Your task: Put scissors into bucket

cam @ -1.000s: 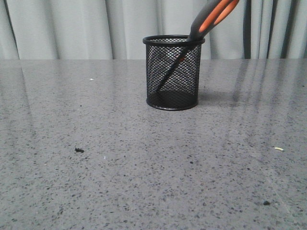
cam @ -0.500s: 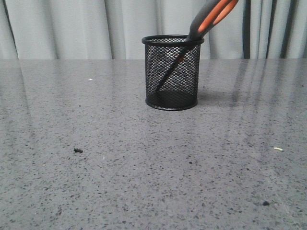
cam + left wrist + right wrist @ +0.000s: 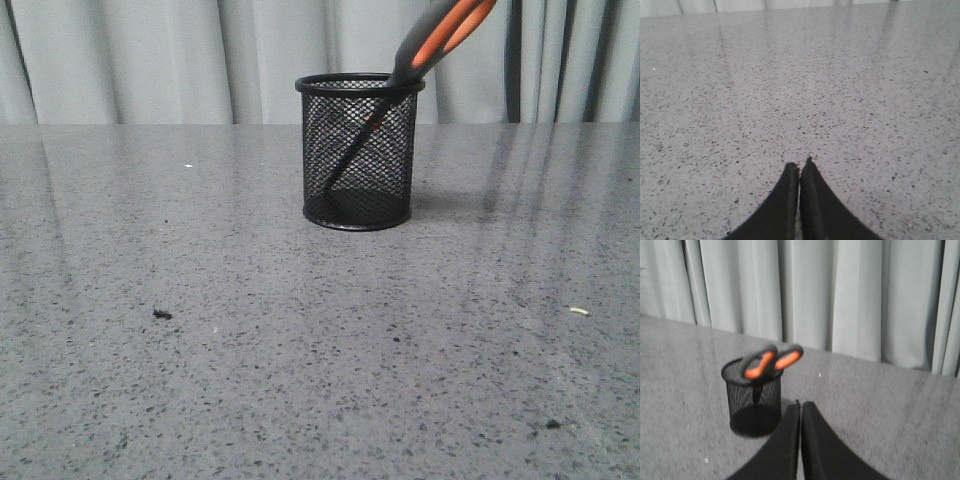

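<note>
**Scissors seated in bucket — clean retreat is what's left**

With the scissors already resting blades-down inside the bucket, the placement is judged done and only the withdrawal remains. Blades are seen through the mesh running diagonally toward the base on the left; handles lean out over the rim on the right side in the front view, well above the cup. The bucket stands upright on the grey speckled table, toward the back and near the middle, in front of the curtain.

Right gripper: fingers pressed together, nothing held, set back from the bucket with a visible gap. Left gripper: fingers also pressed together on nothing, only bare table ahead of it. Neither arm is seen in the front view.

Notes for the step in hand:
- The right arm is best backed away along a line clear of the protruding handles; they overhang the rim and a brush there is likely to tip the light mesh cup.
- No re-grip is judged necessary; the lean looks stable, though the blade tip's contact with the base is hard to confirm through the mesh.
- A few small dark specks on the table are irrelevant and can be ignored.
</note>
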